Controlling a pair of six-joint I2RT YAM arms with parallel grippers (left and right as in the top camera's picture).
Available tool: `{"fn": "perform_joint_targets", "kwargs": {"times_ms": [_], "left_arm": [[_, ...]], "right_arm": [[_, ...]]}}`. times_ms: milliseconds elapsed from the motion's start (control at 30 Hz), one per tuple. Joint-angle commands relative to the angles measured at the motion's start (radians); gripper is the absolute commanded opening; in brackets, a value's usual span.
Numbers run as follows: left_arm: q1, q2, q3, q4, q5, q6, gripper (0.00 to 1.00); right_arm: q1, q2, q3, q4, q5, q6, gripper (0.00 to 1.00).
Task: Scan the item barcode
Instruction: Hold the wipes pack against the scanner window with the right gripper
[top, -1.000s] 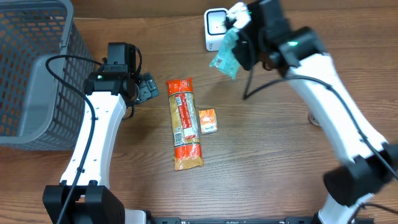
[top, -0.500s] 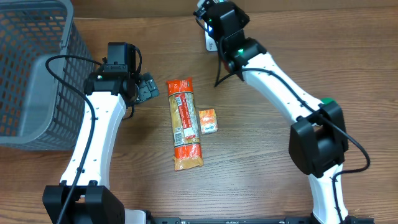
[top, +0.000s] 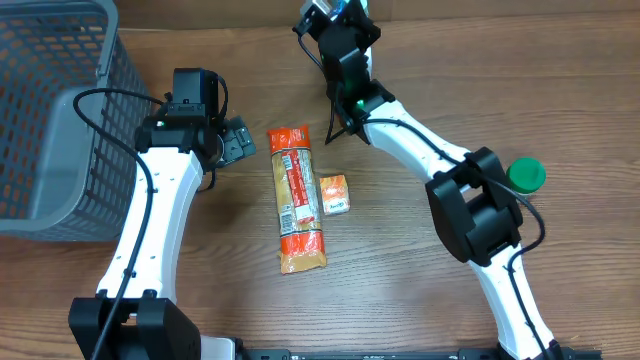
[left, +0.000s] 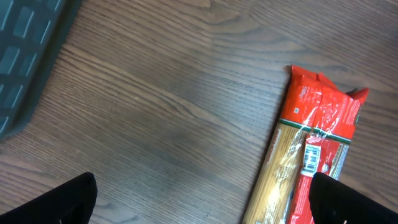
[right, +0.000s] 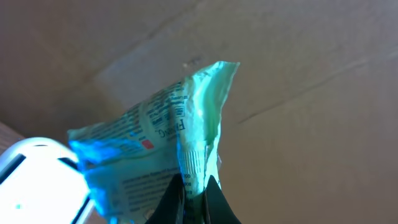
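Arm: Basket (top: 40, 120) at far left, grey mesh. Just right of it my left gripper (top: 238, 140) hangs over bare table (left: 137, 112), fingers (left: 50, 202) spread as wide as they go, nothing between them.

Desk: Touching anything?

Arm: Nothing. Next along, the pasta packet (top: 296, 200) lies lengthwise, red at the ends, barcode label facing up. The small orange box (top: 334, 193) sits close against its right side; whether they actually touch, I can't tell.

Desk: And the right hand?

Arm: Up at the far edge of the table. My right gripper (right: 193, 186) is pinched tight on one edge of the teal packet (right: 155, 143). The packet stands up out of the jaws with its printed side to my wrist camera. The white scanner (right: 31, 180) is low on the left of it, throwing blue light onto the wrapper. Packet against scanner or just short of it? Can't say.

Desk: What's different from a second ago?

Arm: Right arm has swung across. It was reaching in from the right with the packet dangling just right of the scanner; now it's at top centre and hides the scanner from the overhead camera. A green round object (top: 525, 174) shows at the right where my arm covered it. Left arm, pasta and box haven't budged.
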Motion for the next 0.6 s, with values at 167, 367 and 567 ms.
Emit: {"fn": "perform_joint_targets", "kwargs": {"times_ms": [167, 367, 567], "left_arm": [[0.000, 0.005, 0.002, 0.001, -0.013, 0.011, 1.00], [0.000, 0.005, 0.002, 0.001, -0.013, 0.011, 1.00], [0.000, 0.005, 0.002, 0.001, -0.013, 0.011, 1.00]], "right_arm": [[-0.002, 0.044, 0.018, 0.090, 0.007, -0.111, 0.04], [-0.018, 0.094, 0.017, 0.122, -0.026, -0.113, 0.04], [-0.031, 0.124, 0.016, 0.111, -0.037, -0.111, 0.03]]}}
